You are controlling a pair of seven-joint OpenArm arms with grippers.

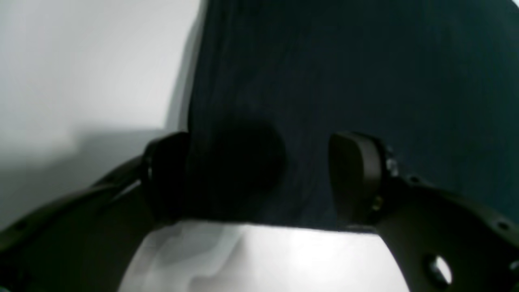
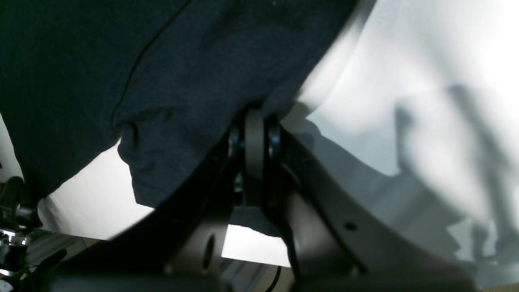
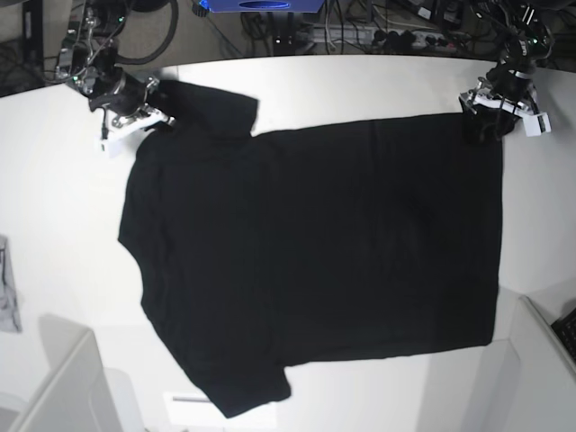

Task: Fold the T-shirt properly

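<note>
White tabletop [image 3: 360, 85] under spread black T-shirt [image 3: 315, 243], cables [image 3: 396, 36] behind

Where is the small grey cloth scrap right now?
In the base view, the grey cloth scrap lies at the table's far left edge, apart from the black T-shirt.

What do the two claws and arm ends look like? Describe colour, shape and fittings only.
The left claw has matte black, rounded paddle-shaped fingers on black brackets pierced with round holes and small screws. The right claw is black too, its flat fingers ending in a disc-like tip. From the base view, both arm ends carry white blocks and silver metal parts with dark cabling.
</note>
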